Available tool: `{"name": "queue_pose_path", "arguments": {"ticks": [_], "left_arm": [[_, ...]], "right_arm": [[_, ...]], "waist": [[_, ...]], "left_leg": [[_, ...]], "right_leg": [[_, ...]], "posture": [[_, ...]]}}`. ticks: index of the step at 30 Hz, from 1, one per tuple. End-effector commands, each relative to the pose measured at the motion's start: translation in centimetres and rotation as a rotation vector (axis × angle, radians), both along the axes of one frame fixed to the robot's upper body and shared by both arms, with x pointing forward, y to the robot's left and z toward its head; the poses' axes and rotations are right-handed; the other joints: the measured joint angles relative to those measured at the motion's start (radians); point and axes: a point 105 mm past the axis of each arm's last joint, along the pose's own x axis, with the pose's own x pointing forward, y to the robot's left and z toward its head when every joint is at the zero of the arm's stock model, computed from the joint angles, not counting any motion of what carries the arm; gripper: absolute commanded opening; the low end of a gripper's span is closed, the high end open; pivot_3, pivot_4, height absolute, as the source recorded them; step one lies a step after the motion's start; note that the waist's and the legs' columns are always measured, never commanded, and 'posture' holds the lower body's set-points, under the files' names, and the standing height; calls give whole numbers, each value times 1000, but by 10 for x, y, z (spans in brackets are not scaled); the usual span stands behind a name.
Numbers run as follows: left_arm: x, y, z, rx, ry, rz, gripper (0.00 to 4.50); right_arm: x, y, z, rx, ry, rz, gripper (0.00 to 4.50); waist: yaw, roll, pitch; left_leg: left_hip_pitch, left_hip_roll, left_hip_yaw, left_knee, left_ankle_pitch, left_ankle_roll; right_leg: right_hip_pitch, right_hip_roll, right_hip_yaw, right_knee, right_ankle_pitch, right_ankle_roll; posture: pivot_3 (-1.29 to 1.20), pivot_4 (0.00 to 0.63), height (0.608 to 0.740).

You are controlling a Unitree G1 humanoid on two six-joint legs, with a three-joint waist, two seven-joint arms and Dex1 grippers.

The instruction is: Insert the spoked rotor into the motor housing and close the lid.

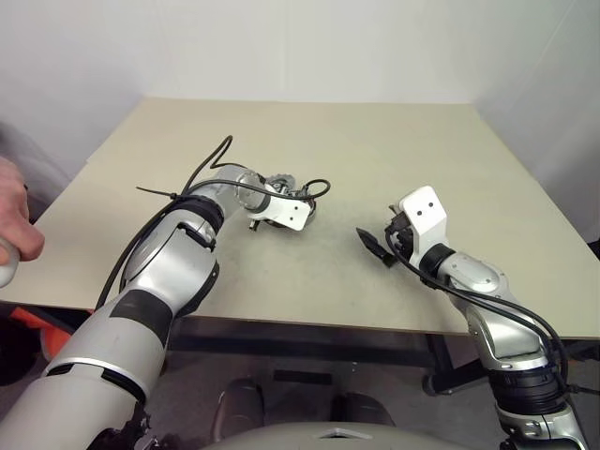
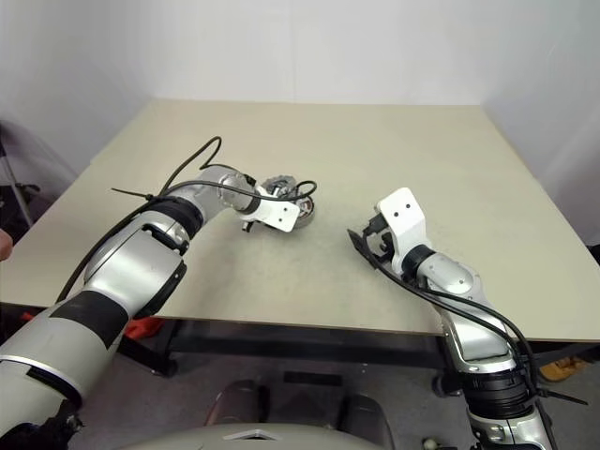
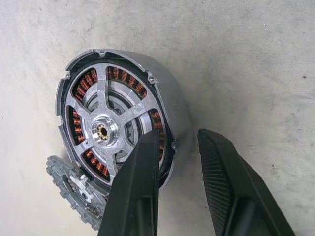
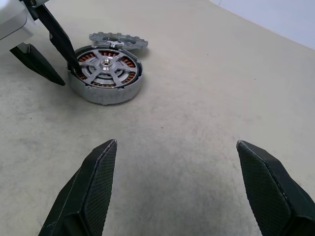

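The motor housing (image 3: pixel 170 93) lies on the table with copper windings showing round its inside. The spoked rotor (image 3: pixel 101 132) sits inside it, silver spokes and hub facing up. The lid (image 3: pixel 69 184), a flat grey disc with a toothed edge, lies on the table against the housing's side. My left gripper (image 3: pixel 177 133) straddles the housing's rim: one finger (image 3: pixel 142 172) is over the rotor's edge and the other (image 3: pixel 224 172) is outside the wall with a small gap. My right gripper (image 4: pixel 177 187) stands wide open and empty over bare table, well to the right of the housing (image 4: pixel 105 73).
The beige table (image 1: pixel 375 141) has free room around the parts. A person's hand (image 1: pixel 14 234) rests at the table's left edge. Black cables (image 1: pixel 202 169) loop off my left forearm near the housing.
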Motion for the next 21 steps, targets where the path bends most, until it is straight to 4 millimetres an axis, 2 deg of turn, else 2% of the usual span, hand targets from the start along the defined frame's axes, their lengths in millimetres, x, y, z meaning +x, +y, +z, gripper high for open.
{"name": "queue_pose_path", "arguments": {"ticks": [1, 3, 5, 10, 16, 21], "left_arm": [[1, 3, 5, 11, 0, -1, 677], [1, 3, 5, 11, 4, -1, 165], [0, 3, 4, 14, 11, -1, 21], [0, 5, 3, 14, 9, -1, 21], [1, 10, 7, 9, 2, -5, 21], [6, 10, 30, -16, -38, -30, 21]], "right_arm": [[2, 0, 17, 12, -71, 1, 4374], [2, 0, 18, 11, -72, 0, 4374], [2, -1, 18, 10, -74, -1, 4374], [3, -1, 18, 7, -73, 0, 4374], [3, -1, 17, 2, -68, 5, 4374], [5, 0, 15, 0, -64, 13, 4374]], "waist": [[0, 0, 0], [0, 0, 0], [1, 0, 0], [-1, 0, 0], [-1, 0, 0], [-3, 0, 0]], "left_leg": [[0, 0, 0, 0, 0, 0], [0, 0, 0, -1, 0, 0], [0, 0, 0, -1, 1, -1], [2, 0, 0, -1, 1, -2], [2, 0, 0, -1, 1, -2], [1, 0, 0, -2, 1, -1]], "right_leg": [[0, 0, 0, 0, 0, 0], [0, 0, 0, 0, 0, 0], [0, 0, 0, 0, 0, 0], [1, 0, 0, 0, -2, 4], [1, 0, 0, 0, 0, 0], [0, 0, 0, 0, 0, 0]], "posture": [[0, 0, 740], [0, 0, 740], [0, 0, 740], [0, 0, 740], [0, 0, 740], [0, 0, 740]]}}
